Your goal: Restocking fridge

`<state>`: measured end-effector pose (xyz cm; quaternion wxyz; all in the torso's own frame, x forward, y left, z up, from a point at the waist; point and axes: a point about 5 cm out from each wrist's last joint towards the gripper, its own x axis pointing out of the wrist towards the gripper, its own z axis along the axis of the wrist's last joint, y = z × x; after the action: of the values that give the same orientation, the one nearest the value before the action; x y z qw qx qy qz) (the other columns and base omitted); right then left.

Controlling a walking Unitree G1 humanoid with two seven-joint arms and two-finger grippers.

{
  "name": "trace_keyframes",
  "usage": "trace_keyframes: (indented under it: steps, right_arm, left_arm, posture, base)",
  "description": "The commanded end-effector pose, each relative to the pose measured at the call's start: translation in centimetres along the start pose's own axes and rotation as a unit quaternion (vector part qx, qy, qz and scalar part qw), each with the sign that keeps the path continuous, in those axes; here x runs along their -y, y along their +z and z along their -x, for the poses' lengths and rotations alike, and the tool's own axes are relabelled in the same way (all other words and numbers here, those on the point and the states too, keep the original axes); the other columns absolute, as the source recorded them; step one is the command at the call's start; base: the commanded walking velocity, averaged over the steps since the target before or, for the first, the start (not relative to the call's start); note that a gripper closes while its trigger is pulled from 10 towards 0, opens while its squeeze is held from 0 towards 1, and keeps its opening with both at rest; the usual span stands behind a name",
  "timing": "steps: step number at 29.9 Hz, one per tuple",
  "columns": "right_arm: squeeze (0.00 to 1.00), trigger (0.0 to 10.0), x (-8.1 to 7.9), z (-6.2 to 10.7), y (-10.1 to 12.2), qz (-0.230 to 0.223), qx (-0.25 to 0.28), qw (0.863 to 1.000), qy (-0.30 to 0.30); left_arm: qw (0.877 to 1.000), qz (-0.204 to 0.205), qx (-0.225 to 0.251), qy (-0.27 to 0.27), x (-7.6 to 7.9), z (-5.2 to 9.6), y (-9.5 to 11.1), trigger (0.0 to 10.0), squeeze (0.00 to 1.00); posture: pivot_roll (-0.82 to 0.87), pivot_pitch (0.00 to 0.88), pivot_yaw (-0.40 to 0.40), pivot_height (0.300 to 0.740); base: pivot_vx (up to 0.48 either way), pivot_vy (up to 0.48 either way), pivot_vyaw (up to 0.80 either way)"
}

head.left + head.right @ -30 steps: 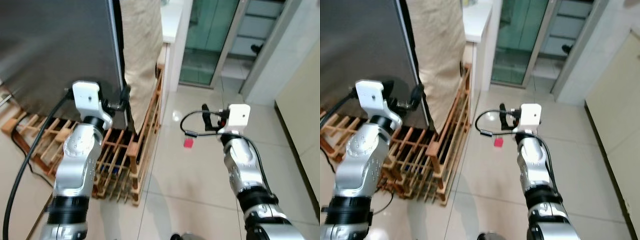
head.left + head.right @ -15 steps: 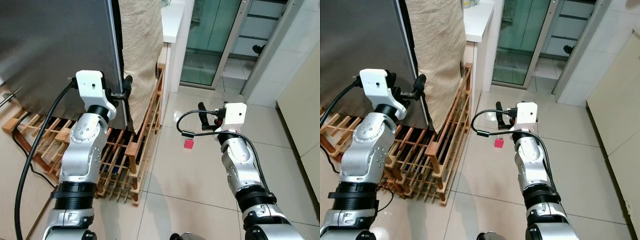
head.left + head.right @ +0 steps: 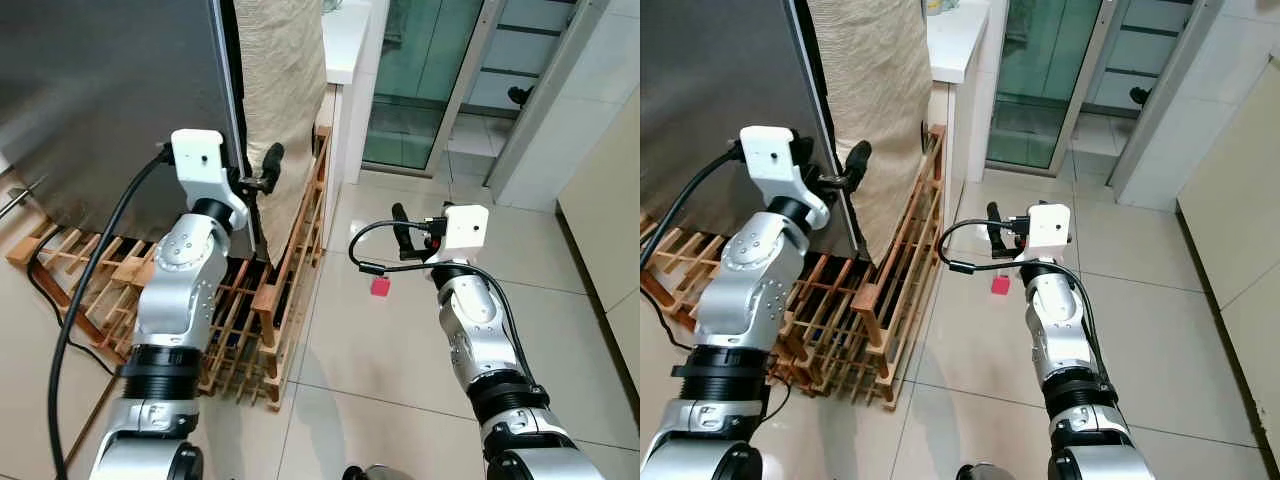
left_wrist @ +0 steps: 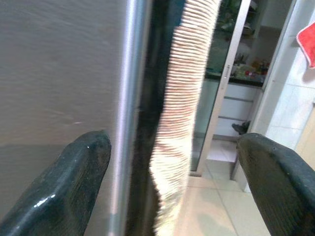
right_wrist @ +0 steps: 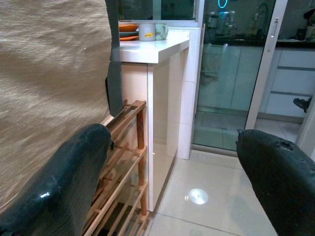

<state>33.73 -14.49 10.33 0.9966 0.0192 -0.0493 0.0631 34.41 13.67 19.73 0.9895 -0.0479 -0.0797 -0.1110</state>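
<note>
fridge point(image 3: 110, 90) – door shut, its edge between the left claw's point(image 3: 262, 170) wide-apart fingers | right claw point(image 5: 172, 162) – apart, holding nothing, out over the floor point(image 3: 400, 340) | tip: hook the door edge firmly, then pull slowly.

The fridge point(image 3: 110, 90) stands at the left on a wooden rack point(image 3: 270, 300) — a woven cloth point(image 3: 285, 90) hangs just right of its door edge. Behind that sits a counter point(image 3: 345, 40), with a sliding glass door point(image 3: 420, 80) further right — a small block point(image 3: 381, 287) lies on the floor point(image 3: 400, 350) between rack and right arm.
</note>
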Motion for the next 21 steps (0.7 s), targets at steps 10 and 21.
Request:
trace_keyframes:
  steps: [10,21]
  right_arm:
    - [0.0,10.0,-0.2,0.0,0.2,0.0,0.007,1.0,-0.003]
    - [0.0,10.0,-0.3,0.0,0.1,-0.002,0.006,1.0,-0.005]
  left_arm:
    - [1.0,-0.006,-0.004,-0.01,1.7,-1.6,0.4,10.0,0.0]
    - [1.0,0.006,-0.015,0.003,3.1,-2.9,0.2,10.0,0.0]
  posture:
    - [-0.09,0.0,0.013,0.74]
    - [-0.1,0.0,0.024,0.74]
  base:
    - [0.0,0.0,0.0]
    - [0.0,0.0,0.0]
